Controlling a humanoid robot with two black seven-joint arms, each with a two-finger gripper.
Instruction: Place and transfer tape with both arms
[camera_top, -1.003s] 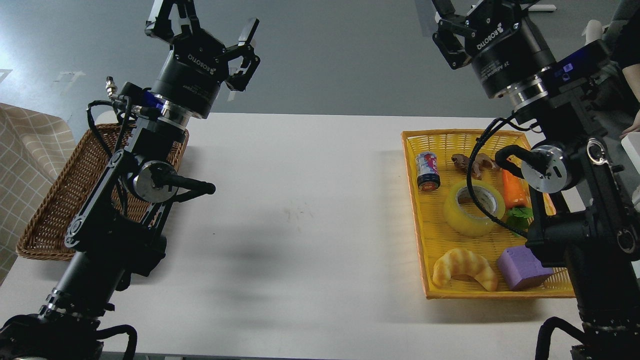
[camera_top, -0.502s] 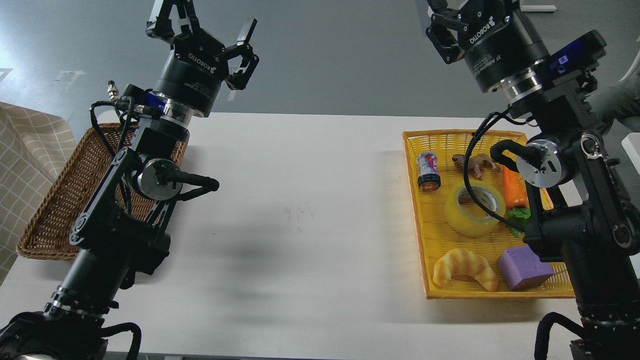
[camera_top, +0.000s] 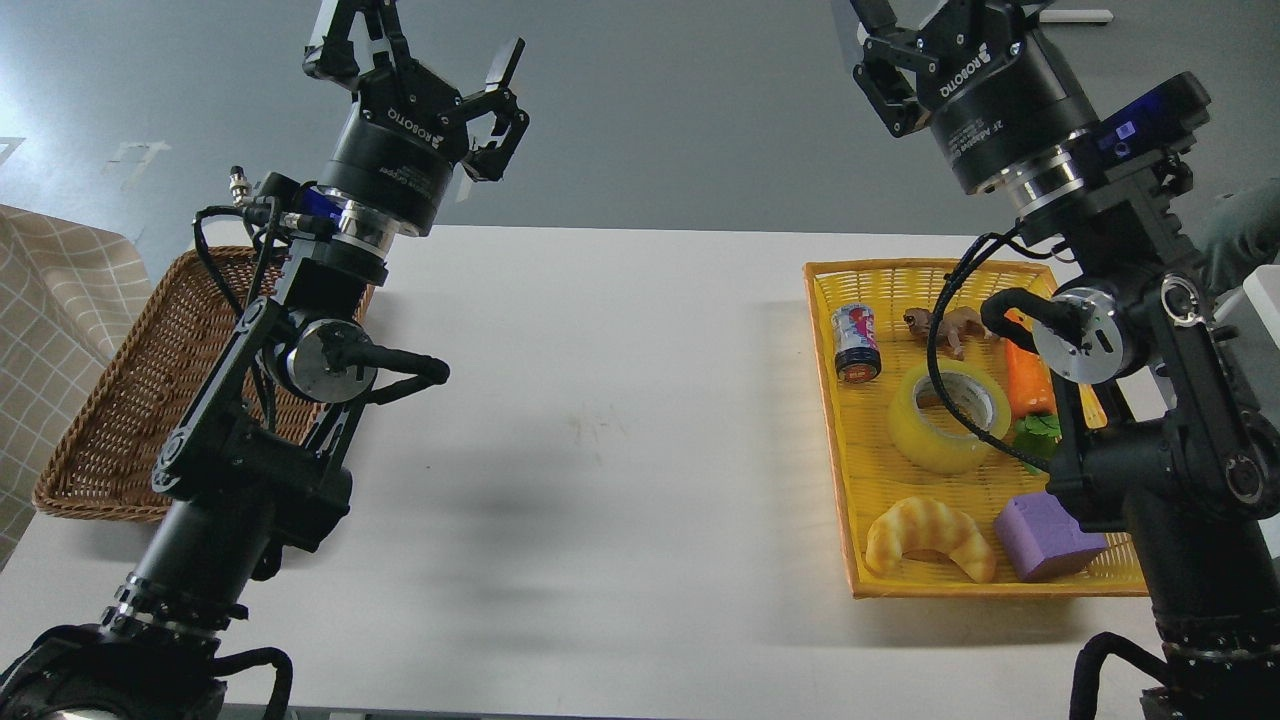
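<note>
The tape (camera_top: 925, 432), a translucent yellow roll with a grey-white core, lies flat in the middle of the yellow basket (camera_top: 838, 470) at the right of the white table. A cable of my right arm crosses in front of it. My left gripper (camera_top: 420, 50) is open and empty, held high above the table's far left, beside the brown basket. My right gripper (camera_top: 940, 20) is raised above the yellow basket's far edge. Its jaws look spread and hold nothing, and their tips are cut off by the top edge.
The yellow basket also holds a small can (camera_top: 856, 342), a brown animal toy (camera_top: 950, 325), a carrot toy (camera_top: 1027, 378), a croissant toy (camera_top: 930, 538) and a purple block (camera_top: 1045, 535). A brown wicker basket (camera_top: 100, 420) stands at the left. A checked cloth (camera_top: 50, 300) hangs beyond it.
My left arm has shifted a little to the right. My right arm has hardly moved. The tape has not moved.
</note>
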